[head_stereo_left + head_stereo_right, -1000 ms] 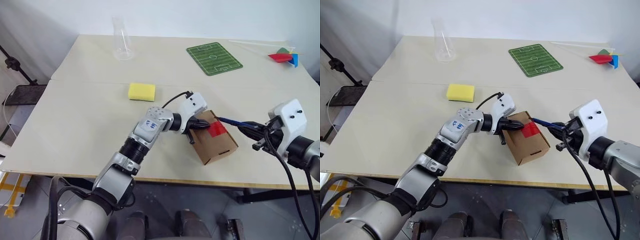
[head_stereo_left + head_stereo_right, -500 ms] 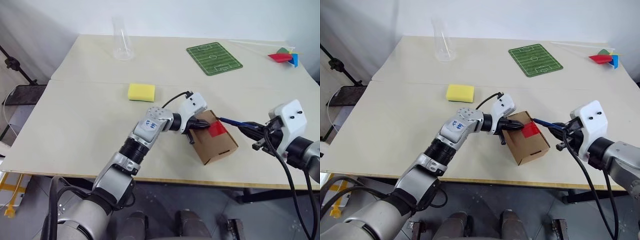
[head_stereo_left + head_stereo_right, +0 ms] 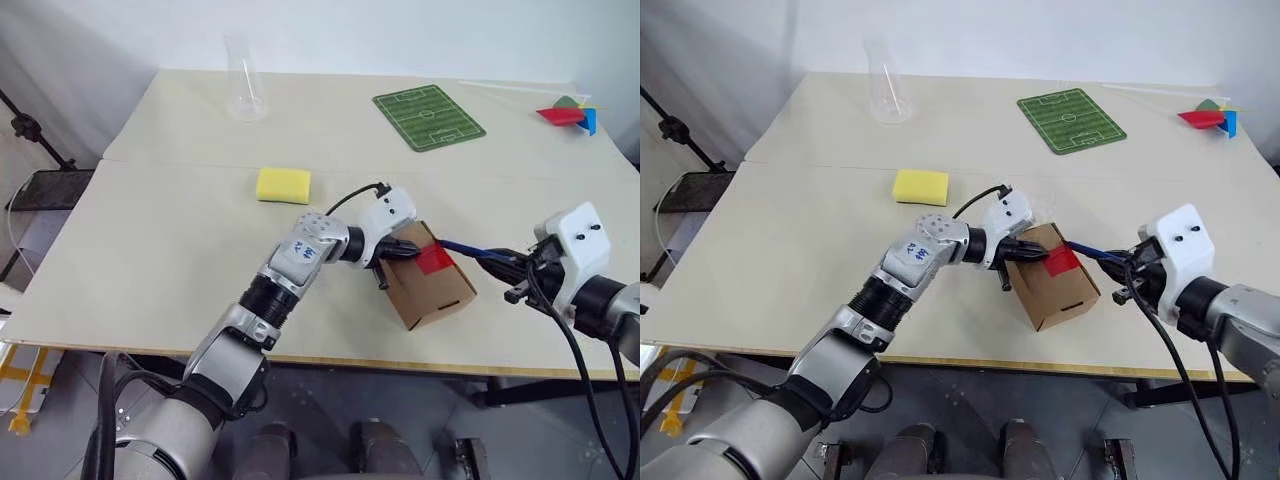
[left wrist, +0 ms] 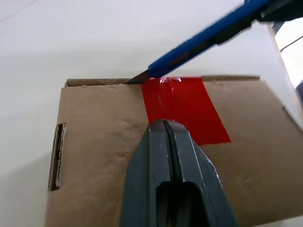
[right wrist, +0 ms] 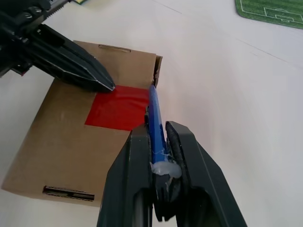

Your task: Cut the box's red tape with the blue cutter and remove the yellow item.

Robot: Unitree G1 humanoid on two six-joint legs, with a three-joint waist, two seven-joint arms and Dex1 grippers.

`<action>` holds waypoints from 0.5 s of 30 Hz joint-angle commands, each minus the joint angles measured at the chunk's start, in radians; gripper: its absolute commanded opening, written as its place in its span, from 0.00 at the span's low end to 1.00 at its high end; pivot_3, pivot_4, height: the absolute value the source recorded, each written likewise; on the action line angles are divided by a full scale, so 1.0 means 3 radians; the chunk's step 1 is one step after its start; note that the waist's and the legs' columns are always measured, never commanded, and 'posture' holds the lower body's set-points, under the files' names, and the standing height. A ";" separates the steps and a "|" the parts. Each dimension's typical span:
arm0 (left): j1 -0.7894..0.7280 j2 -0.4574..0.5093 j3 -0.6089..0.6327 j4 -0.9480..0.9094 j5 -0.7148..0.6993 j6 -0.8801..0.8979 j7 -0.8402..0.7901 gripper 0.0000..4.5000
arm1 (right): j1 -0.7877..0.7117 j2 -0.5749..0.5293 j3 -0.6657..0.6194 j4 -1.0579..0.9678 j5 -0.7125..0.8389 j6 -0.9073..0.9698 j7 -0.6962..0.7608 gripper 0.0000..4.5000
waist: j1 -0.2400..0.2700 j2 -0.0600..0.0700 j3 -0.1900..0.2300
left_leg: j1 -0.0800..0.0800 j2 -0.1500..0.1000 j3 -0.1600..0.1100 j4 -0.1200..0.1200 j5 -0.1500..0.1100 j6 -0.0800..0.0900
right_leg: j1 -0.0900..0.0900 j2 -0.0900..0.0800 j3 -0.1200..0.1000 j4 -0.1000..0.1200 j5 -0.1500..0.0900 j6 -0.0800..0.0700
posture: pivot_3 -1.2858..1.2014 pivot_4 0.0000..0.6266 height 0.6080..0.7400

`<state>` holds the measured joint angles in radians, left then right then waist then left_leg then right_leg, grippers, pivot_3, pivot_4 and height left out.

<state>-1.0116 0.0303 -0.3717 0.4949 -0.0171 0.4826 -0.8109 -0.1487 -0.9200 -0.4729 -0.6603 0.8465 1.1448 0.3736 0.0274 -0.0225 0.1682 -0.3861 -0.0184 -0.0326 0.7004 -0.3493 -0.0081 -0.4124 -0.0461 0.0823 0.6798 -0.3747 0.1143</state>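
Observation:
The box (image 3: 432, 288) lies near the table's front edge, with the red tape (image 3: 436, 259) across its top seam. My left gripper (image 4: 163, 125) is shut and empty. Its tips rest on the box's top at the edge of the red tape (image 4: 182, 105). My right gripper (image 5: 155, 128) is shut on the blue cutter (image 5: 155, 116), to the right of the box. The cutter (image 4: 208, 38) slants down to the box's far top edge, and its blade tip sits there beside the tape. The yellow item is in view.
A flat yellow sponge (image 3: 283, 184) lies behind the left arm. A clear plastic flask (image 3: 243, 85) stands at the back left, a green football-pitch mat (image 3: 428, 117) at the back middle, and a coloured pinwheel (image 3: 568, 112) at the back right. The table's front edge (image 3: 330, 358) is close.
My left wrist looks unchanged on the box. Both hands stay where they were, and the cutter is still at the tape's far edge.

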 commanded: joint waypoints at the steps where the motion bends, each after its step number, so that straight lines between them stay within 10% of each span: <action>1: 0.0056 -0.0010 -0.0347 0.0366 0.0285 -0.0008 -0.0081 0.00 | -0.0314 -0.0042 0.0006 0.0117 0.0200 0.0443 -0.0179 0.04 | 0.0002 -0.0008 -0.0013 | 0.0000 0.0000 -0.0002 0.0000 0.0000 0.0000 | 0.0002 -0.0001 -0.0001 -0.0001 0.0000 0.0000 | 0.52 0.24 1.00; 7: 0.0074 -0.0046 -0.0466 0.0618 0.0414 -0.0102 -0.0178 0.00 | -0.1020 -0.0119 0.0205 0.0405 0.0725 0.1478 -0.0279 0.04 | 0.0006 -0.0019 -0.0048 | 0.0004 -0.0001 -0.0014 -0.0002 0.0000 0.0001 | 0.0012 -0.0007 -0.0009 -0.0018 0.0000 0.0000 | 0.52 0.24 1.00; 15: 0.0261 -0.0088 -0.0452 0.0661 0.0442 -0.0056 -0.0194 0.00 | -0.1236 -0.1113 0.0699 0.1021 0.2010 0.1565 -0.0644 0.04 | 0.0009 -0.0027 -0.0108 | 0.0003 -0.0008 -0.0047 -0.0012 -0.0005 0.0009 | 0.0023 -0.0025 -0.0049 -0.0032 0.0000 -0.0001 | 0.52 0.24 1.00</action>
<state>-1.0162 -0.0040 -0.4140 0.5842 0.0448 0.4043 -0.8528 -0.5105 -1.2199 -0.2867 -0.3695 1.3378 1.5825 0.1786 0.0302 -0.0307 0.1359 -0.3851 -0.0211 -0.0473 0.6970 -0.3511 -0.0052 -0.4038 -0.0545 0.0655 0.6676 -0.3747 0.1141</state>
